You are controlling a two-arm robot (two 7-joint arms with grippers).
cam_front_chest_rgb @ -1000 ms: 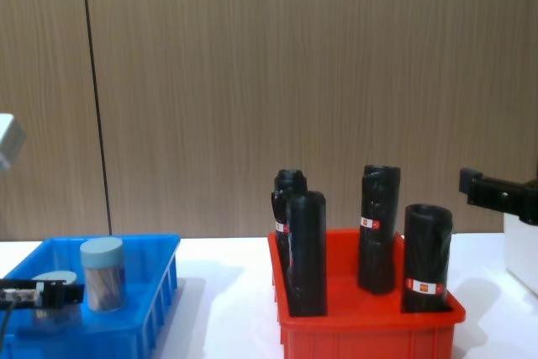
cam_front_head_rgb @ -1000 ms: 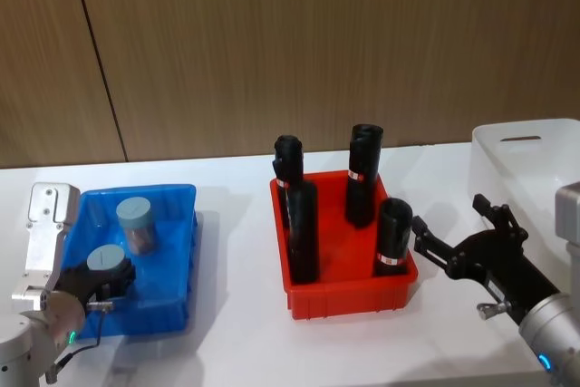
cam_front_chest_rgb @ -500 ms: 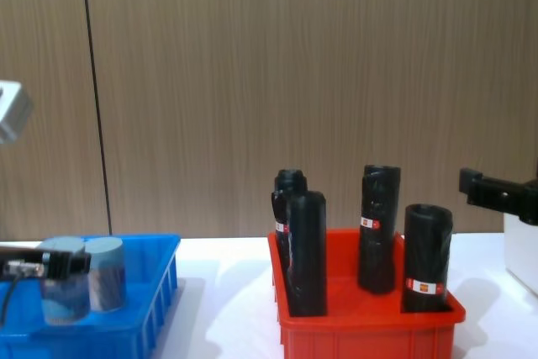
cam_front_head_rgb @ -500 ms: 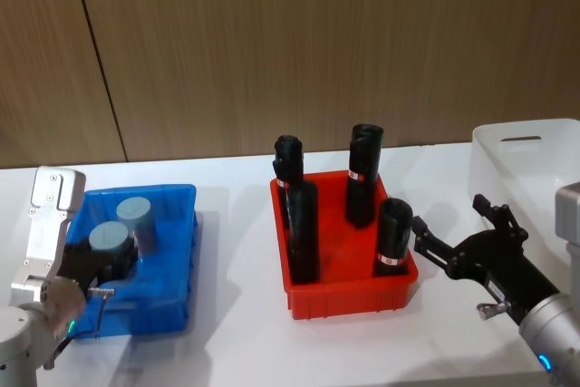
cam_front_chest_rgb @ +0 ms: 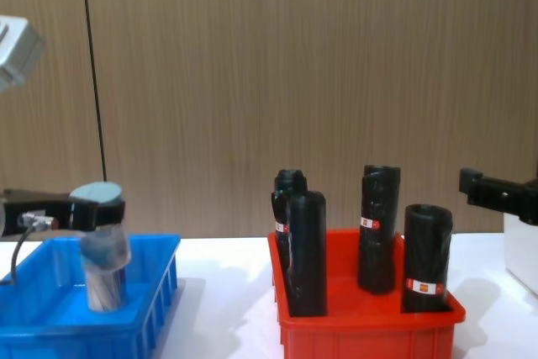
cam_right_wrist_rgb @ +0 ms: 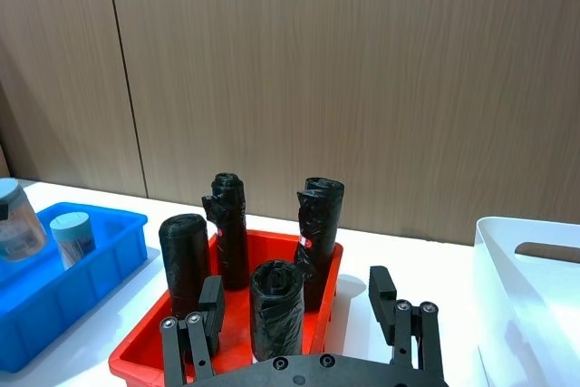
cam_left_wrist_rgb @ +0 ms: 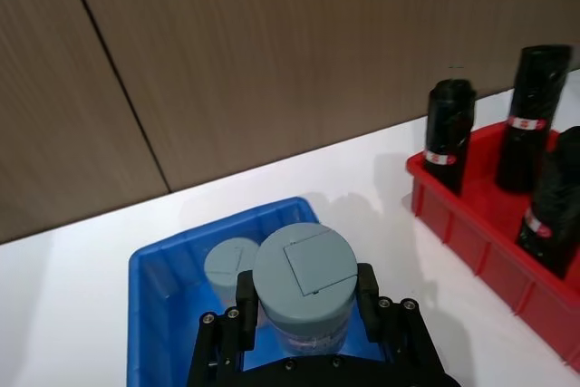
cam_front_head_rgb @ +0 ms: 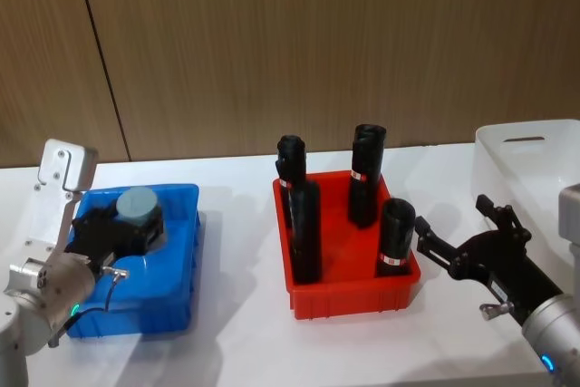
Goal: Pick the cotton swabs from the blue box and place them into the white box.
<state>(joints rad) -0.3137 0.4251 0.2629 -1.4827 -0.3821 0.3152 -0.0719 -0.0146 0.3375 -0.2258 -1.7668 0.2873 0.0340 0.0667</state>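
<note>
My left gripper (cam_front_head_rgb: 127,227) is shut on one of the cotton swabs (cam_front_head_rgb: 139,208), a clear cylinder with a pale blue-grey lid, and holds it upright just above the blue box (cam_front_head_rgb: 172,292). The left wrist view shows this held container (cam_left_wrist_rgb: 304,285) between the fingers. A second one (cam_left_wrist_rgb: 228,269) stands in the blue box (cam_left_wrist_rgb: 163,256) behind it. In the chest view the lifted container (cam_front_chest_rgb: 101,233) hangs over the one still in the box. The white box (cam_front_head_rgb: 530,156) sits at the far right. My right gripper (cam_front_head_rgb: 458,246) hovers open beside it.
A red bin (cam_front_head_rgb: 349,283) with several tall black rolls (cam_front_head_rgb: 365,174) stands between the blue and white boxes, right in front of the right gripper (cam_right_wrist_rgb: 297,307). White tabletop lies around the bins; a wood-panel wall is behind.
My left gripper has risen with the cotton swab container, lifting it from the floor of the blue box to above its rim. The right arm has stayed still.
</note>
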